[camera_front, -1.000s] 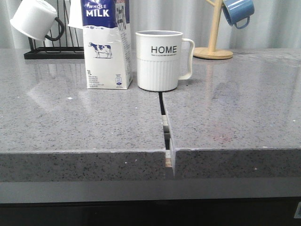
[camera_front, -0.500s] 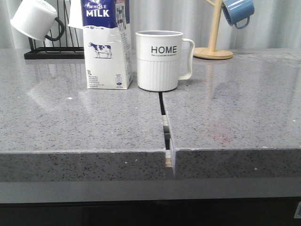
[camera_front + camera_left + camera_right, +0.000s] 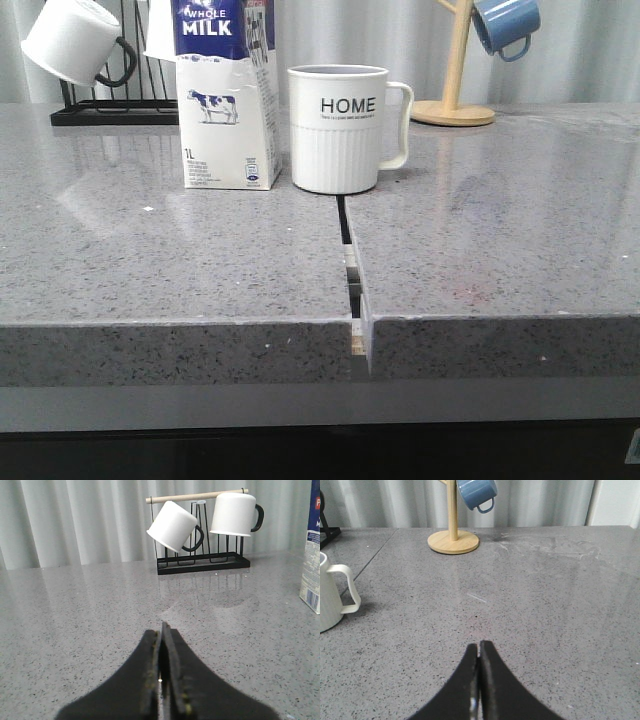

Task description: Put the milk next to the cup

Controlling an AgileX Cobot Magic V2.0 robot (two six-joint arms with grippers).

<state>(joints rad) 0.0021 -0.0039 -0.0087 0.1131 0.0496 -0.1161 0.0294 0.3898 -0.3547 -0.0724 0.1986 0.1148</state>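
The milk carton [image 3: 227, 95] stands upright on the grey counter, white with a dark blue top and a cow picture. Just to its right stands the white HOME cup [image 3: 338, 128], handle pointing right, a narrow gap between them. The carton's edge shows in the left wrist view [image 3: 312, 555]; the cup's handle shows in the right wrist view [image 3: 345, 589]. My left gripper [image 3: 161, 630] is shut and empty, low over the counter, away from the carton. My right gripper [image 3: 479, 647] is shut and empty, over bare counter to the right of the cup. Neither gripper shows in the front view.
A black rack [image 3: 110, 108] with smooth white mugs [image 3: 172, 526] stands at the back left. A wooden mug tree [image 3: 455, 100] with a blue mug [image 3: 505, 25] stands at the back right. A seam [image 3: 350, 260] splits the counter from its front edge back to the cup.
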